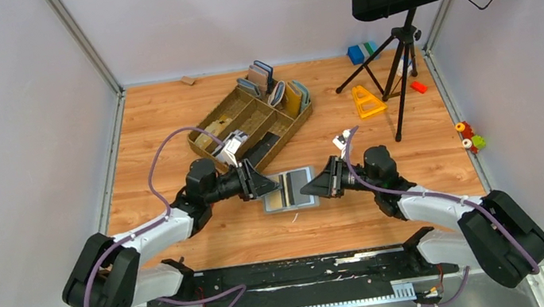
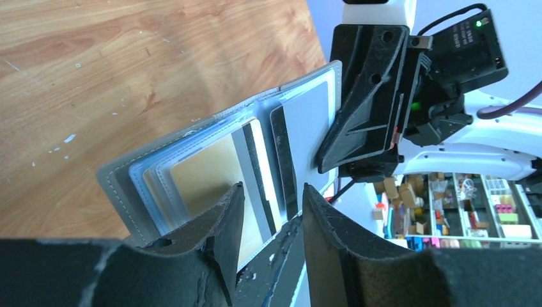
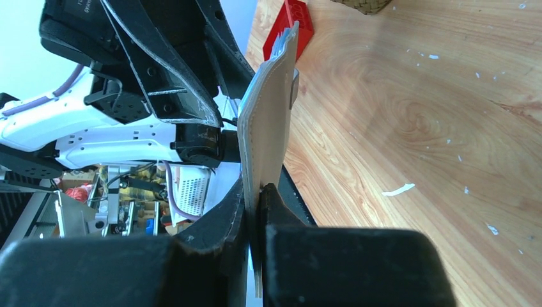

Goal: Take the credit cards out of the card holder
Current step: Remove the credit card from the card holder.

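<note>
The grey card holder (image 1: 290, 189) is open in the air above mid-table, held by my right gripper alone. In the left wrist view its light blue-grey inside (image 2: 147, 176) shows a tan card (image 2: 204, 176) and cards with black stripes (image 2: 281, 150) sticking out of the slots. My left gripper (image 2: 273, 188) is open at the holder's left edge (image 1: 263, 183), with the card edges just beyond the gap between its fingers. My right gripper (image 3: 257, 195) is shut on the holder's right edge (image 3: 268, 128), also seen from above (image 1: 314, 188).
A brown compartment tray (image 1: 225, 118) with upright wallets (image 1: 289, 96) stands behind the holder. A music stand tripod (image 1: 401, 63), a yellow piece (image 1: 366, 100), blue blocks (image 1: 359, 53), a red block (image 1: 418, 87) and small toys (image 1: 471, 137) are at the back right.
</note>
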